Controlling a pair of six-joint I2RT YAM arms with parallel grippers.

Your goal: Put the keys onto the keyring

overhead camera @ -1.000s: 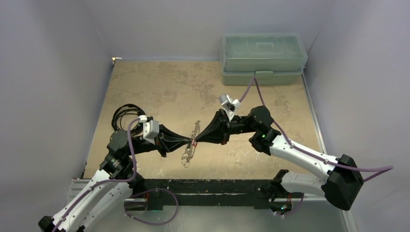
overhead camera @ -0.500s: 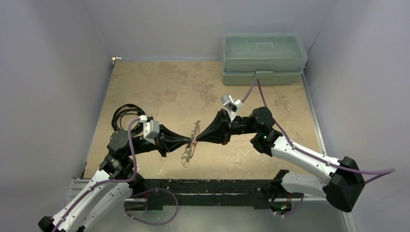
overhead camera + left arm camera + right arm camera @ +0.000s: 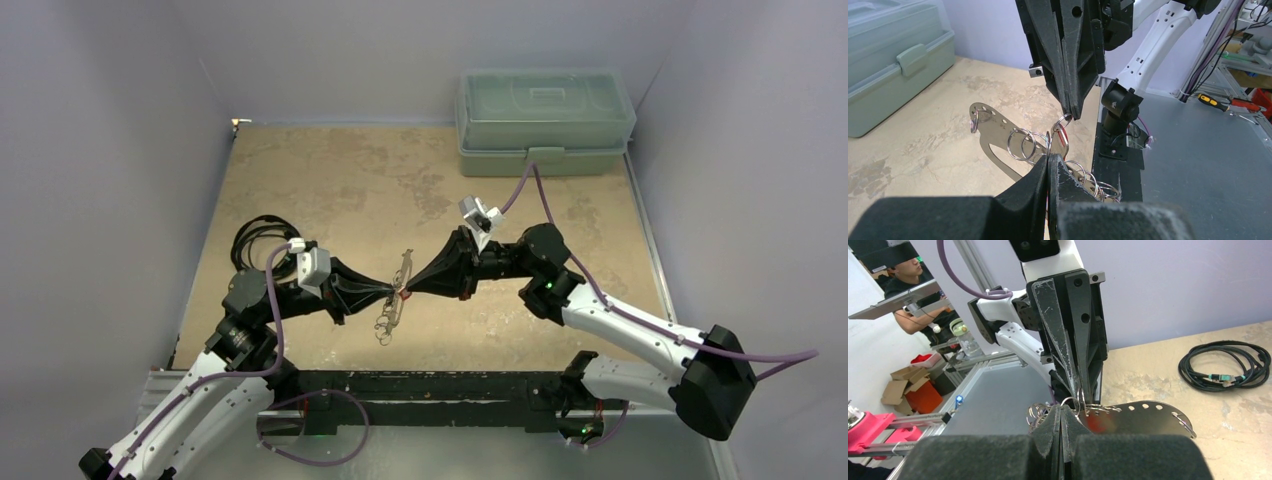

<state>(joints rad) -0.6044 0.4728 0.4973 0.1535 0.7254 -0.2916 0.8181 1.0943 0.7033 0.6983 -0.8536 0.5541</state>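
Note:
Both grippers meet tip to tip over the middle of the table. My left gripper [image 3: 394, 292] [image 3: 1048, 159] is shut, and a silver ring of the keyring stands up out of its fingertips. My right gripper [image 3: 409, 291] [image 3: 1062, 410] is shut on a thin wire ring [image 3: 1063, 120] [image 3: 1071, 402] at the key's top. The keyring's flat perforated metal loop [image 3: 990, 124] [image 3: 1143, 416] [image 3: 404, 264] hangs between them, with several silver rings [image 3: 1023, 144] [image 3: 1039, 413] threaded along it. How key and ring are joined is hidden by the fingers.
A closed green toolbox [image 3: 545, 118] [image 3: 888, 60] stands at the far right of the table. A coiled black cable [image 3: 256, 238] [image 3: 1225, 365] lies by the left arm. A black rail [image 3: 430, 386] runs along the near edge.
The right arm has drifted very slightly to the right. Both grippers stay shut and together at the same spot.

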